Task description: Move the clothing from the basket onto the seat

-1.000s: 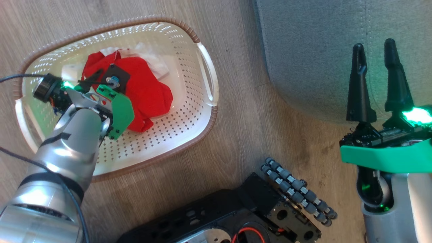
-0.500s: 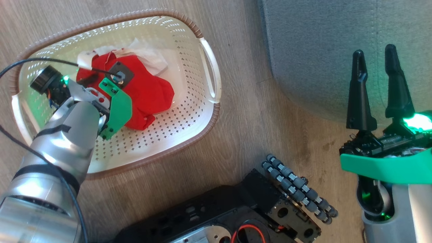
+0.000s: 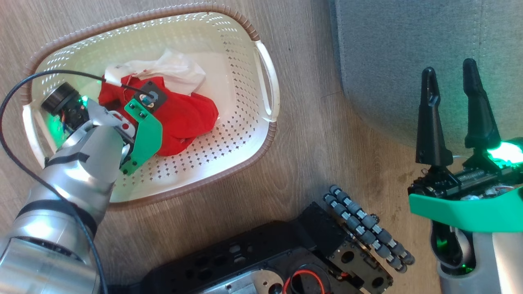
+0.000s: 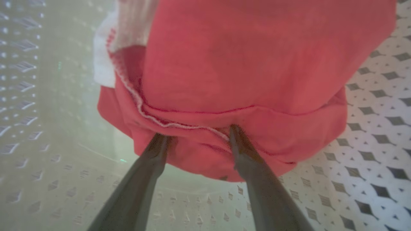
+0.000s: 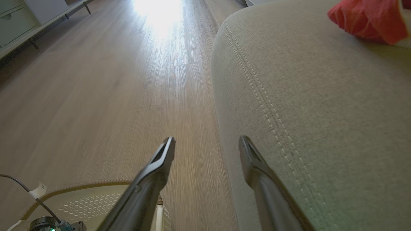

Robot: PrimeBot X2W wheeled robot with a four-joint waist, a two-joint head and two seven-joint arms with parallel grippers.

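A heap of red clothing (image 3: 184,116) fills the middle of the basket (image 3: 229,49), hemmed in by its raised walls. The left gripper (image 4: 196,134) and its arm take up the near-left side, fingers spread with their tips against the cloth, and bare perforated bottom lies open toward the seat (image 3: 408,61). A strip of bare wooden floor (image 3: 310,122) between basket and seat gives clear passage, with the robot's black base (image 3: 265,261) blocking its near end. The right gripper (image 3: 448,69) hangs with fingers apart at the seat's rounded corner, where the cushion is bare; another red garment (image 5: 369,19) lies farther along it.
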